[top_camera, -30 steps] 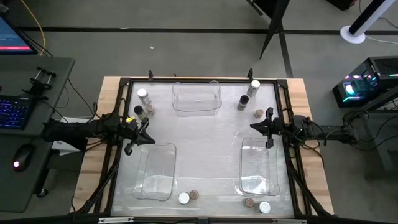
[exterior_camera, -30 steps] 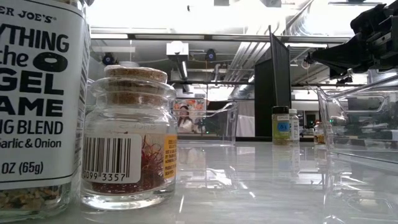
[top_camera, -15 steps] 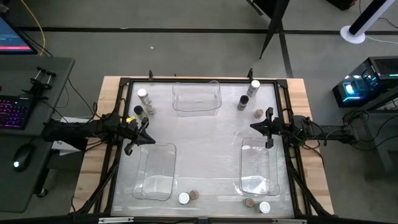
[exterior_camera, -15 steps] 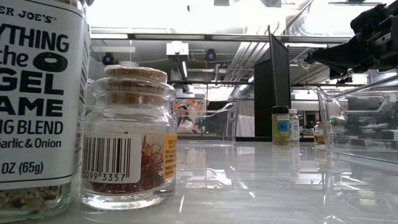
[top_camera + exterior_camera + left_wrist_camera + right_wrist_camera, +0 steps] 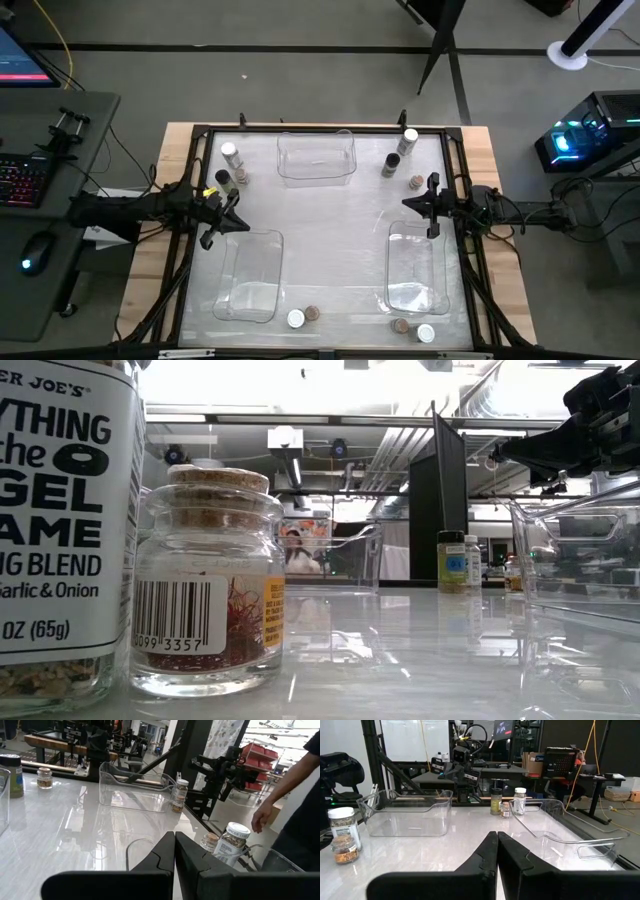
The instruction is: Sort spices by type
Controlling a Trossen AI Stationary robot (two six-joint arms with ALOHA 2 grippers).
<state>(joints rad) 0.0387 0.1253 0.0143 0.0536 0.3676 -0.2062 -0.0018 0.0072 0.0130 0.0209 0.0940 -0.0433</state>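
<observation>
From above, the table point(image 5: 330, 225) carries three clear plastic bins: one at the far middle point(image 5: 316, 158), one at the near left point(image 5: 249, 275) and one at the near right point(image 5: 417, 267). The spice jars stand in four groups. At the far left are three: a white-lidded jar point(image 5: 230, 153), a tan-lidded jar point(image 5: 241, 177) and a dark-lidded jar point(image 5: 224, 181). At the far right are three more: a white-lidded one point(image 5: 409, 138), a dark one point(image 5: 390, 165) and a cork-topped one point(image 5: 415, 182). At the near edge, two stand beside the left bin point(image 5: 303, 317) and two beside the right bin point(image 5: 412, 329); each pair has one white lid and one brown lid. So ten jars are counted, all outside the bins. The left gripper point(image 5: 243, 223) hangs at the left side, the right gripper point(image 5: 408, 203) at the right side, and both have their fingers pressed together on nothing.

At table height, a saffron jar with cork stopper point(image 5: 210, 582) stands just beside a big seasoning blend jar point(image 5: 62, 535), and here the labels can be read, which the top view does not give.

The left wrist view shows the fingers point(image 5: 161, 861) joined, and also a person's hand point(image 5: 262, 817) beyond the table edge, which no other view shows.

The right wrist view shows its own fingers point(image 5: 506, 859) joined, the bins and the far-left jars point(image 5: 509, 802).
</observation>
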